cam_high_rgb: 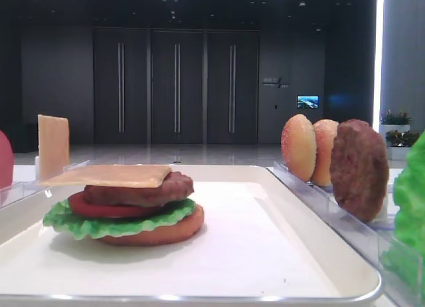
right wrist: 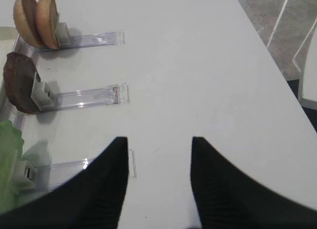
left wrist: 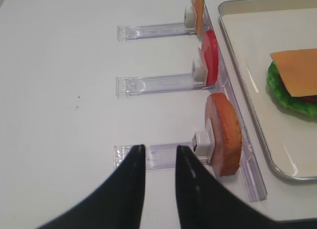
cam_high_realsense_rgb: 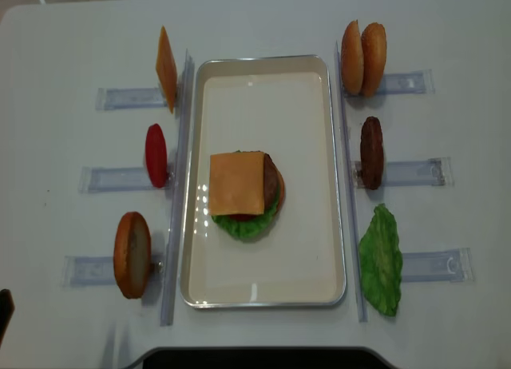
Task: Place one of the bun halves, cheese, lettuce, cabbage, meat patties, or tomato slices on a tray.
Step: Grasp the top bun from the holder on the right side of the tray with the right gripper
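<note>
The white tray (cam_high_realsense_rgb: 263, 62) lies mid-table. On it is a stack of flat bun, lettuce (cam_high_realsense_rgb: 243, 225), tomato and patty (cam_high_rgb: 166, 187), with a cheese slice (cam_high_realsense_rgb: 236, 182) on top. Two sesame bun halves (cam_high_realsense_rgb: 363, 57), a meat patty (cam_high_realsense_rgb: 371, 152) and a lettuce leaf (cam_high_realsense_rgb: 381, 259) stand in holders right of the tray. Cheese (cam_high_realsense_rgb: 166, 68), a tomato slice (cam_high_realsense_rgb: 156, 155) and a flat bun bottom (cam_high_realsense_rgb: 132, 254) stand on the left. My right gripper (right wrist: 159, 142) hovers open and empty over bare table near the lettuce holder. My left gripper (left wrist: 160, 149) is open and empty short of the bun bottom's (left wrist: 225, 135) holder.
Clear plastic holder rails (cam_high_realsense_rgb: 411, 172) run outward from each ingredient on both sides of the tray. The table's right edge (right wrist: 277, 70) shows in the right wrist view, with floor beyond. A dark strip (cam_high_realsense_rgb: 255, 358) lies at the near table edge.
</note>
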Robot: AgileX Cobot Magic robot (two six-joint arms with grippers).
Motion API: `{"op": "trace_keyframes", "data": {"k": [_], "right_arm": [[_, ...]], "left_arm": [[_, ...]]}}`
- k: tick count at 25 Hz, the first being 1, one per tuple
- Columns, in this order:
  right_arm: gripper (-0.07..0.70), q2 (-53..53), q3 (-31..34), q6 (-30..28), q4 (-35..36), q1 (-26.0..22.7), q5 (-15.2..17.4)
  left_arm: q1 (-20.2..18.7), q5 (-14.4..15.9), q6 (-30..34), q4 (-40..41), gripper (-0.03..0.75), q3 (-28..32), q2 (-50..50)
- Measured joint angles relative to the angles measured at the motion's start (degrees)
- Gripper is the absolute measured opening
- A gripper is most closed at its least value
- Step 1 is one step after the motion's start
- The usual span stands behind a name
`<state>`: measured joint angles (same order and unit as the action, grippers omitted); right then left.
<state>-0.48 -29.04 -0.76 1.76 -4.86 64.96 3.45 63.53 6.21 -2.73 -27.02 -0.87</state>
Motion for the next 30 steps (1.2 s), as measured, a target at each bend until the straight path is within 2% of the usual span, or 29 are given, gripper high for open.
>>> {"op": "trace_keyframes", "data": {"k": [10, 13, 17, 20, 25, 30], "right_arm": [[0.290, 0.00, 0.00, 0.23, 0.00, 0.00, -0.12], [0.290, 4.23, -1.18, 0.76, 1.11, 0.00, -1.90], [0.274, 20.89, -5.81, 0.76, 2.37, 0.00, -9.96], [0.265, 38.37, -11.53, -0.75, 2.37, 0.00, -13.01], [0.265, 68.76, -24.67, -3.37, 2.37, 0.00, -13.32], [0.265, 86.67, -36.94, -5.09, 2.37, 0.00, -12.37]], "left_arm": [[0.00, 0.00, 0.00, 0.00, 0.160, 0.00, 0.00], [0.00, 0.00, 0.00, 0.00, 0.160, 0.00, 0.00], [0.00, 0.00, 0.00, 0.00, 0.160, 0.00, 0.00], [0.00, 0.05, 0.00, 0.00, 0.160, 0.00, 0.00], [0.00, 0.05, 0.00, 0.00, 0.160, 0.00, 0.00], [0.00, 0.05, 0.00, 0.00, 0.160, 0.00, 0.00]]}}
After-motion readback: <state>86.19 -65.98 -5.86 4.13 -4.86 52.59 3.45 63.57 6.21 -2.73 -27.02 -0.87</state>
